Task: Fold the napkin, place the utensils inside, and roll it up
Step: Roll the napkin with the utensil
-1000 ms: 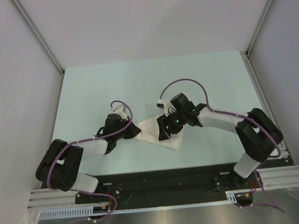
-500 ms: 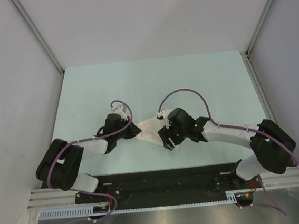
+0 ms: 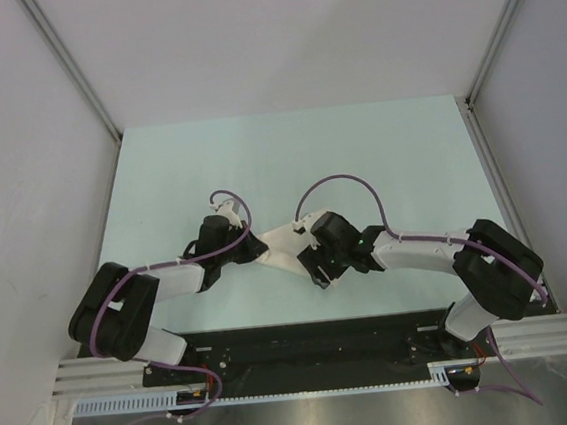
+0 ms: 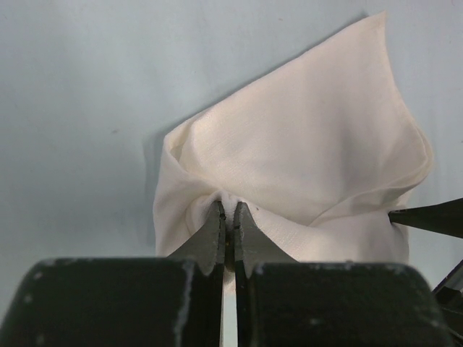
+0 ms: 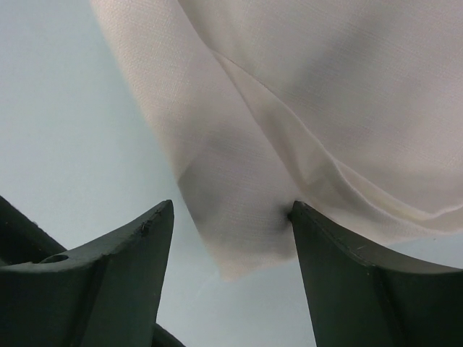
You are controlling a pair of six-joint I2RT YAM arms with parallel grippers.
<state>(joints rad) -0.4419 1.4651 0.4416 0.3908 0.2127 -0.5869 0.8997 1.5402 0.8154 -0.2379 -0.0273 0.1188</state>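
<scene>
A pale blue-green surface (image 3: pixel 288 152) fills the middle of the scene, closed in by plain white panels (image 3: pixel 286 31) on its left, right and far sides. Metal posts (image 3: pixel 69 67) rise from its far corners. Along the near edge lie a black plate (image 3: pixel 306 339), a silver rail (image 3: pixel 88 374) and a brushed metal sheet (image 3: pixel 324 422).

The napkin (image 4: pixel 311 159) is showing cream-white with a fine woven grain, while the table (image 3: pixel 288 152) is reading as plain pale mint. The fingers (image 5: pixel 108 289) are looking matt black, the arms (image 3: pixel 170 281) are wearing white shells over black joints, and the cables (image 3: pixel 340 177) are glowing purple.
</scene>
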